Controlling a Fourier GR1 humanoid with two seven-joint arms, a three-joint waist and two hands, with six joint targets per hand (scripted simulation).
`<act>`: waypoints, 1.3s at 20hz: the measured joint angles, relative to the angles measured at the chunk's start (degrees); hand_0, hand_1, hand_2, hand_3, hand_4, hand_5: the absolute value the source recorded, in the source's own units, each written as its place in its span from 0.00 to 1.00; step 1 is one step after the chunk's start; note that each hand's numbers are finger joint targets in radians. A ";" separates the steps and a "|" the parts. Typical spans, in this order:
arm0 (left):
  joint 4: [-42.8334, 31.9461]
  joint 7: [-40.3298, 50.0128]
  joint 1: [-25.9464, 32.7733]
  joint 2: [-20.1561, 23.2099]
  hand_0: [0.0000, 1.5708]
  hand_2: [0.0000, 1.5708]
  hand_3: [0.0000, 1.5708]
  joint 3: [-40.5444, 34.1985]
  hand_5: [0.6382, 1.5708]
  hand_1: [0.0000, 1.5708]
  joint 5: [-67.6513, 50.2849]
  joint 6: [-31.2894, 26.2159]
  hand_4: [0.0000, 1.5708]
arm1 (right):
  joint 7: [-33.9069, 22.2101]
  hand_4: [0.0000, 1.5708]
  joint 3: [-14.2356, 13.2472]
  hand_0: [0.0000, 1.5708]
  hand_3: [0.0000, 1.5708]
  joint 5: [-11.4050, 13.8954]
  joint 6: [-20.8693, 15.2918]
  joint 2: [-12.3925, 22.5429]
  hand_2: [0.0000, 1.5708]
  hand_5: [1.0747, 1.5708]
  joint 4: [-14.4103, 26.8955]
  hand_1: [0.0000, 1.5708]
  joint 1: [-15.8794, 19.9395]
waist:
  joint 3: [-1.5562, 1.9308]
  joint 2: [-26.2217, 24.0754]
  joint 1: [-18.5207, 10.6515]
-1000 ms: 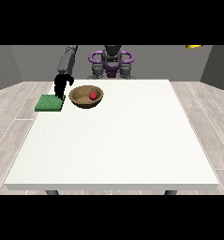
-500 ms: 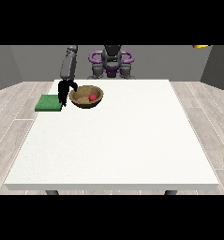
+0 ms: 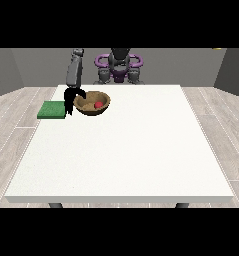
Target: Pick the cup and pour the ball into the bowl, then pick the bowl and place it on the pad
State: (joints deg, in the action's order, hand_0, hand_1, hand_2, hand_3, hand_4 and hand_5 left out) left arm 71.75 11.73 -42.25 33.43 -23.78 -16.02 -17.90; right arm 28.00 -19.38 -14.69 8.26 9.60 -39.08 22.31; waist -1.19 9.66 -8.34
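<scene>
A brown wooden bowl (image 3: pixel 92 104) sits on the white table (image 3: pixel 121 150) at the far left, with a red ball (image 3: pixel 98 104) inside it. Left of the bowl lies a flat green pad (image 3: pixel 52 110) at the table's left edge. The hand at the view's left (image 3: pixel 71 98) hangs from its grey arm between the pad and the bowl, right against the bowl's left rim, fingers pointing down and one curved over the rim. Only a sliver of the yellow cup shows, at the view's top right edge. The other hand is out of view.
The robot's purple and grey torso (image 3: pixel 119 67) stands behind the table's far edge. Grey wood-pattern floor surrounds the table on all sides.
The hand at the view's left has shifted rightward from over the pad's edge to the bowl's left rim. Bowl, ball and pad have stayed where they were.
</scene>
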 measured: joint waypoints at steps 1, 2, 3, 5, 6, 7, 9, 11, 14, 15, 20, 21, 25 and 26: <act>-0.09 -0.35 0.30 0.35 0.00 0.00 0.00 -0.29 0.96 0.00 -0.35 -0.52 0.65 | 0.51 0.28 -0.05 0.00 0.00 0.01 -0.54 -0.45 0.00 0.95 0.46 0.00 0.40 | 0.23 0.62 -0.23; -0.04 -0.29 0.52 0.51 0.00 0.00 0.00 -0.32 0.96 0.00 -0.35 -0.46 0.65 | 0.70 0.29 0.13 0.00 0.00 0.13 -1.01 -0.83 0.00 0.96 0.77 0.00 0.84 | 0.28 0.60 -0.03; -0.08 -0.33 0.88 0.87 0.00 0.00 0.00 -0.67 0.96 0.00 -0.89 -0.99 0.65 | 0.90 0.29 0.09 0.00 0.00 0.08 -1.29 -0.97 0.00 0.96 1.03 0.00 1.02 | 0.29 0.50 -0.24; 0.16 -1.12 2.01 0.59 0.00 0.00 0.00 -0.66 0.97 0.00 -0.84 -1.01 0.65 | 1.20 0.30 0.43 0.00 0.00 0.28 -2.37 -1.76 0.00 0.95 1.24 0.00 1.89 | 0.32 0.41 -0.15; -0.22 -1.15 1.76 1.24 0.00 0.00 0.00 -1.01 0.97 0.00 -1.21 -1.40 0.65 | 1.12 0.30 0.79 0.00 0.00 0.51 -2.83 -2.09 0.00 0.95 1.26 0.00 2.58 | 0.33 0.62 0.06; -0.29 -1.00 1.77 1.74 0.00 0.00 0.00 -1.37 0.97 0.00 -1.62 -1.61 0.65 | 1.46 0.32 0.85 0.00 0.00 0.52 -2.90 -2.17 0.00 0.97 1.61 0.00 2.88 | 0.36 0.71 0.12; -0.13 -0.93 2.19 2.25 0.00 0.00 0.00 -1.75 0.96 0.00 -2.27 -2.21 0.65 | 1.83 0.39 0.45 0.56 0.00 0.62 -4.60 -2.12 0.37 0.88 2.02 0.56 2.66 | 0.16 0.78 -0.25; 0.19 -0.82 1.58 3.21 0.00 0.00 0.00 -2.40 0.96 0.00 -3.23 -2.97 0.65 | 2.39 0.54 -0.42 1.00 0.50 0.70 -6.29 -0.83 1.00 0.83 1.84 1.00 1.69 | -0.43 1.75 -1.00; 0.96 -0.66 1.07 3.33 0.00 0.00 0.00 -2.74 0.95 0.00 -4.12 -3.12 0.67 | 3.19 0.58 -0.36 1.00 1.00 1.54 -9.20 -0.11 1.00 0.81 1.02 1.00 0.40 | -0.90 2.39 -2.31; 0.97 -0.41 0.72 3.49 0.00 0.00 0.00 -2.87 0.95 0.00 -4.44 -3.15 0.68 | 3.20 0.58 -0.18 1.00 1.00 1.76 -10.09 -0.09 1.00 0.85 0.67 1.00 0.15 | -0.86 2.43 -2.52; 0.78 -0.33 0.52 3.76 0.00 0.00 0.00 -3.36 0.95 0.00 -5.54 -3.78 0.74 | 2.58 0.63 0.56 1.00 0.82 1.97 -13.75 0.16 1.00 0.94 -1.81 1.00 -1.44 | -0.49 2.64 -3.67; 0.83 -0.58 0.75 3.48 0.00 0.00 0.00 -3.20 0.96 0.00 -5.34 -3.68 0.74 | 1.77 0.64 0.91 1.00 0.79 2.10 -14.55 0.25 1.00 0.95 -2.32 1.00 -1.64 | -0.30 2.47 -3.75; -1.00 -1.03 2.21 3.84 0.00 0.00 0.00 -3.75 0.95 0.00 -5.24 -4.30 0.76 | -4.52 0.65 3.08 1.00 0.71 2.68 -16.35 1.42 1.00 0.95 -4.06 1.00 -2.13 | 0.83 0.85 -3.70; -1.66 -0.64 2.20 4.18 0.00 0.00 0.00 -3.89 0.95 0.00 -5.33 -4.40 0.76 | -6.81 0.65 3.60 1.00 0.68 2.46 -16.40 1.74 1.00 0.97 -4.43 1.00 -1.95 | 1.23 0.39 -3.44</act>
State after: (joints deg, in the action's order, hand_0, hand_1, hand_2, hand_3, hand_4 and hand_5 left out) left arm 70.09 11.09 -40.04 37.61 -27.68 -21.35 -22.30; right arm 21.19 -15.77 -12.23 -8.15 11.35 -43.51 20.36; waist 0.03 10.05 -11.78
